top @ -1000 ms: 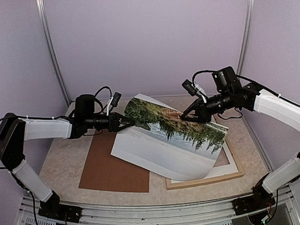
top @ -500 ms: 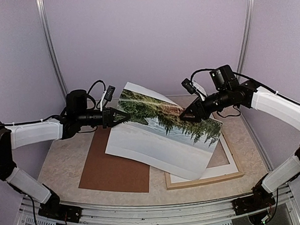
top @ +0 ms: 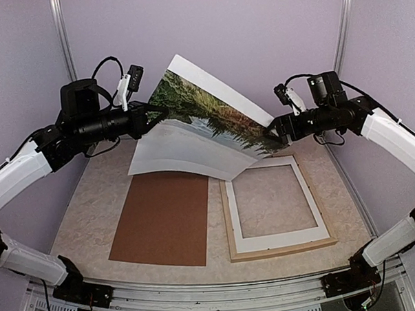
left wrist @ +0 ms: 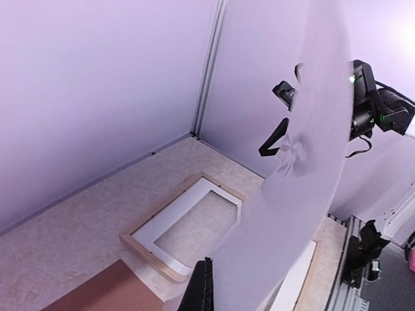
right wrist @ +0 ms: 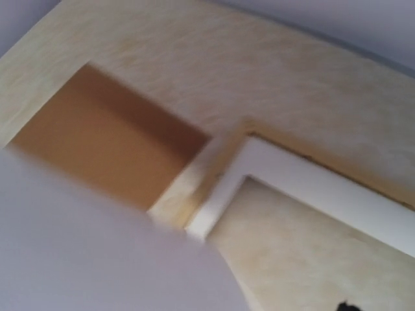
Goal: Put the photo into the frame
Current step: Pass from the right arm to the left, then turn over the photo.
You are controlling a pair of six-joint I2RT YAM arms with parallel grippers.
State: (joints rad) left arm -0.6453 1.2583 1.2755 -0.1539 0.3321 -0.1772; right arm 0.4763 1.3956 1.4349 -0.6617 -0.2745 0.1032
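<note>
The photo (top: 199, 128) hangs in the air over the back of the table (top: 86, 223), steeply tilted with the printed side toward the top camera and the sheet bowing a little. It is not in the frame yet. The left pincer (top: 149, 119) is clenched on the photo's left edge and carries it. The left wrist view shows only the blank white back (left wrist: 311, 194).

The right pincer (top: 270, 130) is at the photo's lower right corner, touching or just beside it. Cannot tell if it grips or has let go: the sheet hides its tips, and the right wrist view gives only a blurred white edge (right wrist: 97, 259).

The high hold probably keeps the sheet clear of the frame so it can be squared up before lowering.

The frame (top: 283, 249) lies flat on the right of the table with a white mat (top: 280, 241) inside. Its opening is bare with the table showing through, so it looks ready to receive. The brown backing board (top: 162, 219) lies flat just left of the frame, probably parked there to go on after the photo.

Next move, as a judgement: swing the photo right, level it, and lower it into the frame. A one-edge hold risks sag or a crease.
</note>
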